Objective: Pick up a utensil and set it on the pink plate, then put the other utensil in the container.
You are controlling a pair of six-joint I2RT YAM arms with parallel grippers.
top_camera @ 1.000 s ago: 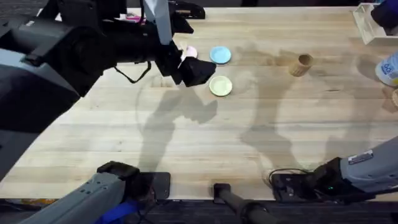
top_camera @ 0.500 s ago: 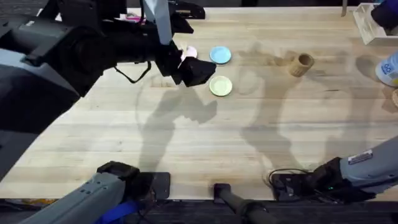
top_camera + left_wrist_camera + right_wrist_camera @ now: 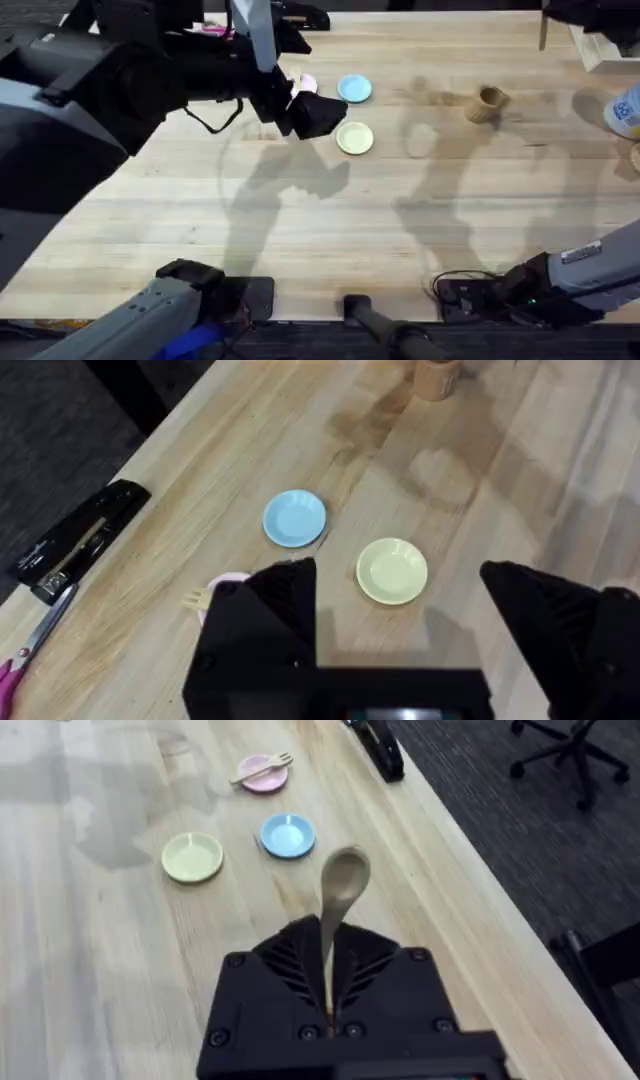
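The pink plate (image 3: 262, 775) lies near the table's far edge with a small wooden fork (image 3: 270, 763) across it. In the overhead view my left gripper (image 3: 315, 113) hangs open just beside the pink plate (image 3: 306, 83). In the left wrist view the black fingers (image 3: 285, 595) stand wide apart, the fork (image 3: 194, 598) poking out beside one. My right gripper (image 3: 328, 955) is shut on a wooden spoon (image 3: 343, 880), bowl end out. It hovers high at the overhead view's far right, where the spoon (image 3: 543, 33) shows. The container (image 3: 488, 103), a tan wooden cup, stands right of the plates.
A light blue plate (image 3: 354, 89) and a pale yellow plate (image 3: 355, 138) sit right of the pink one. A black stapler (image 3: 80, 540) and pink-handled scissors (image 3: 10, 670) lie at the far left. A clear bin (image 3: 598, 45) and a bottle (image 3: 625, 108) stand at the far right.
The right arm with the spoon has come in from the top right corner, moving left toward the cup; its shadow slid across the table. The left arm has held still.
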